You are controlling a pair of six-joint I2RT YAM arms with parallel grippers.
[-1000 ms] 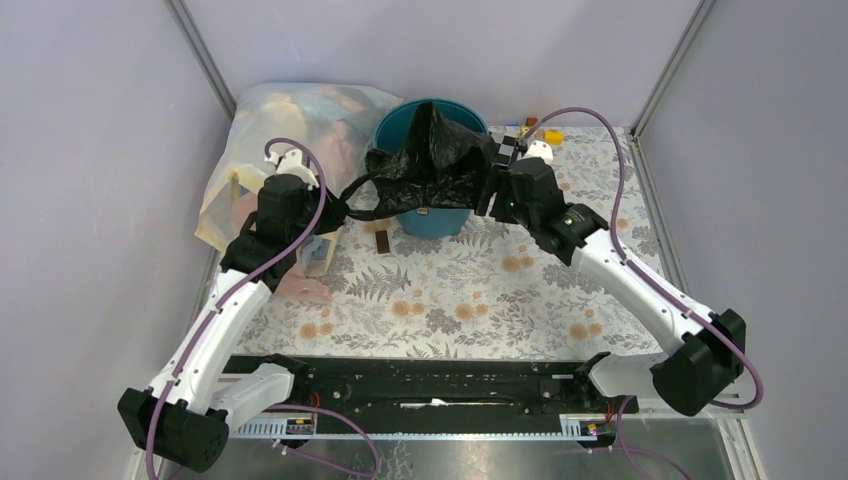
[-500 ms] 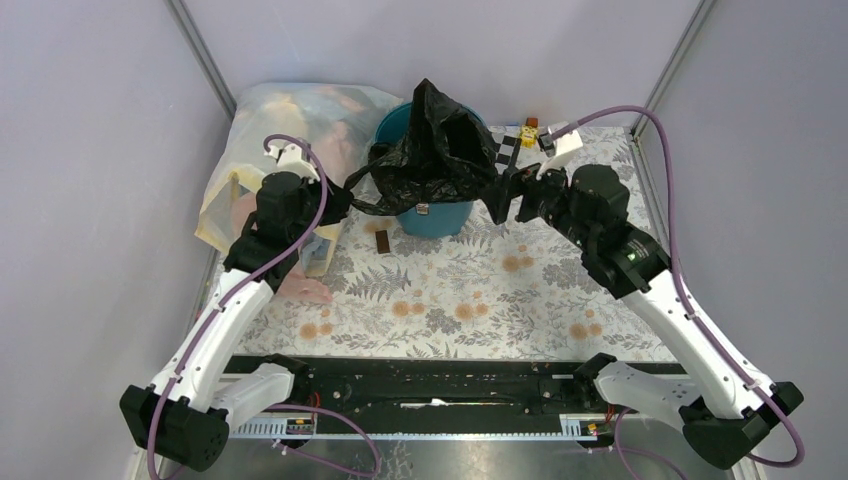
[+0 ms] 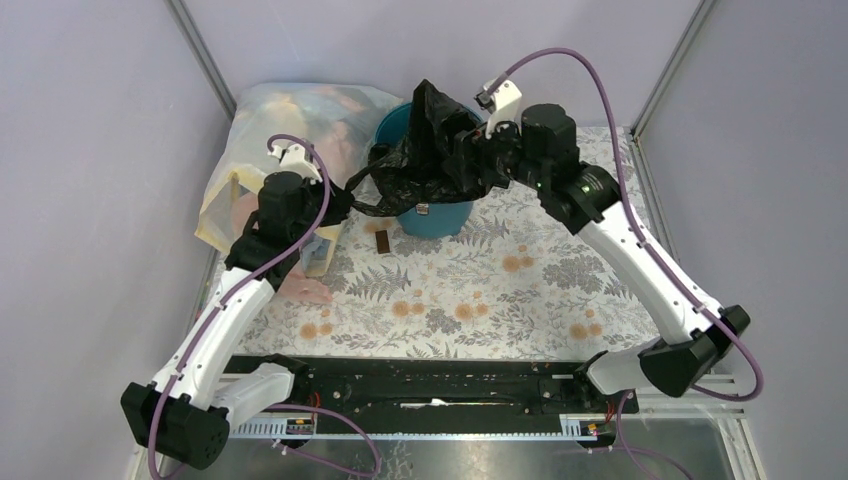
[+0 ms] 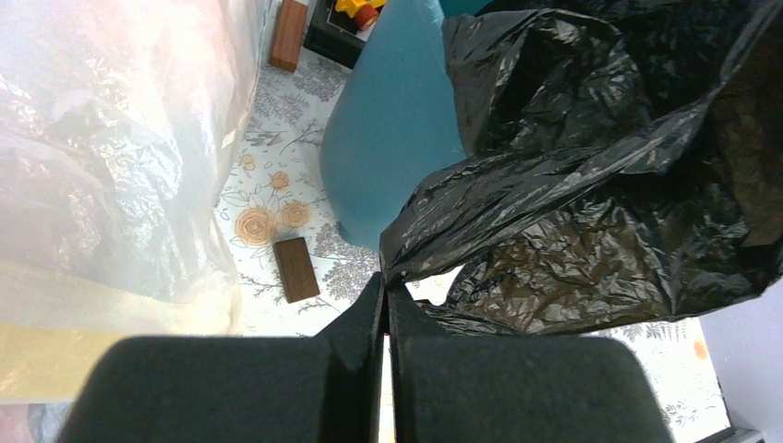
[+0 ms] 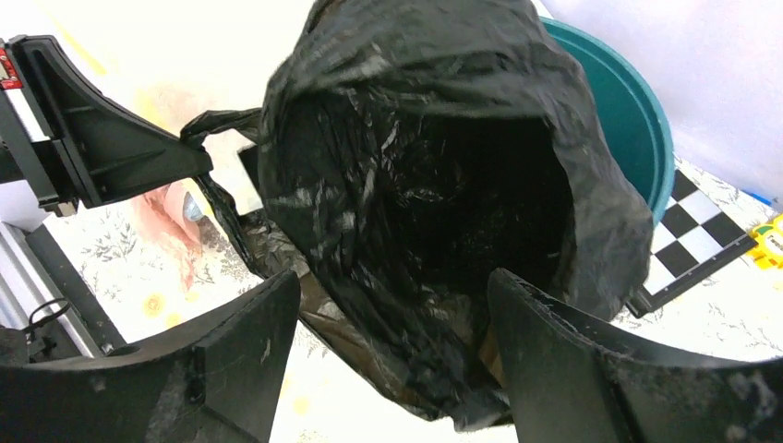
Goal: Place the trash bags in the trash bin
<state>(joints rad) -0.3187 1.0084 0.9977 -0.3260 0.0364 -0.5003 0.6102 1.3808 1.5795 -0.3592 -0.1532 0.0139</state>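
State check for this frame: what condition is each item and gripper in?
trash bag: mouth gaping, draped over the bin's near rim
trash bin: upright, partly covered by the bag
left gripper: shut on the trash bag's edge
right gripper: open, fingers astride the bag
clothes bag: bulging, beside the bin
wooden block: lying flat

Black bag (image 3: pixel 435 150); teal bin (image 3: pixel 450 218) — floral tablecloth (image 3: pixel 480 290).

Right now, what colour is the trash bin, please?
Teal-blue trash bin, best in the left wrist view.
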